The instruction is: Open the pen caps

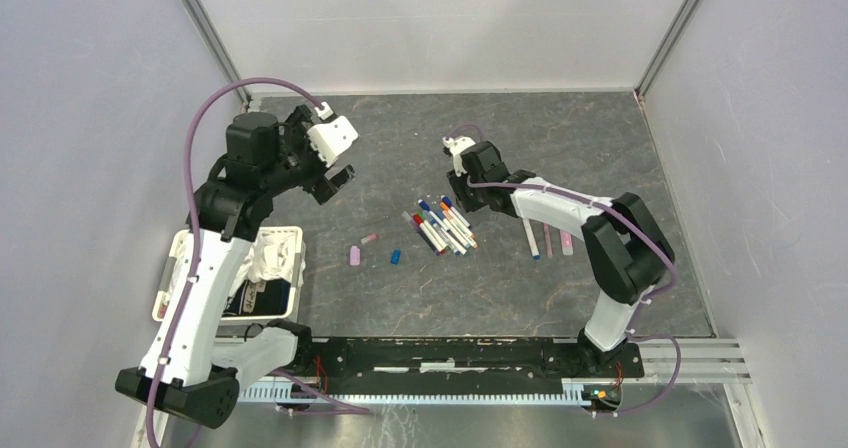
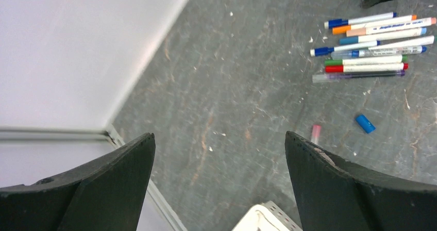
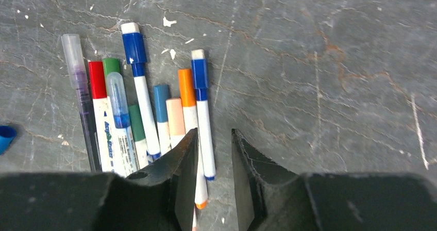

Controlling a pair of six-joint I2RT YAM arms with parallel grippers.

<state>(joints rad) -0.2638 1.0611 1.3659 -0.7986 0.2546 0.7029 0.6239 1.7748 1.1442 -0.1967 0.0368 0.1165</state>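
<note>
1. Right wrist view puts the right gripper just above the near ends of the pens. Its fingers stand a narrow gap apart and are clamped on nothing.
2. The left gripper hangs well apart from the bundle, spread wide and empty.
3. The step in hand looks like picking one pen out of the bundle. The blue-capped pen at the outer edge seems easiest, since bare worktop lies along one side of it.
4. A good grasp would take the white barrel and leave the cap end free, so the other gripper can pull straight along the pen.
5. The pens lie side by side and touching, near the middle of the worktop, so a closing finger could drag a neighbour along.
6. The pen caps are short coloured sleeves in blue, red, green, orange and peach, and most sit on their pens. One loose blue cap lies apart from the bundle.
</note>
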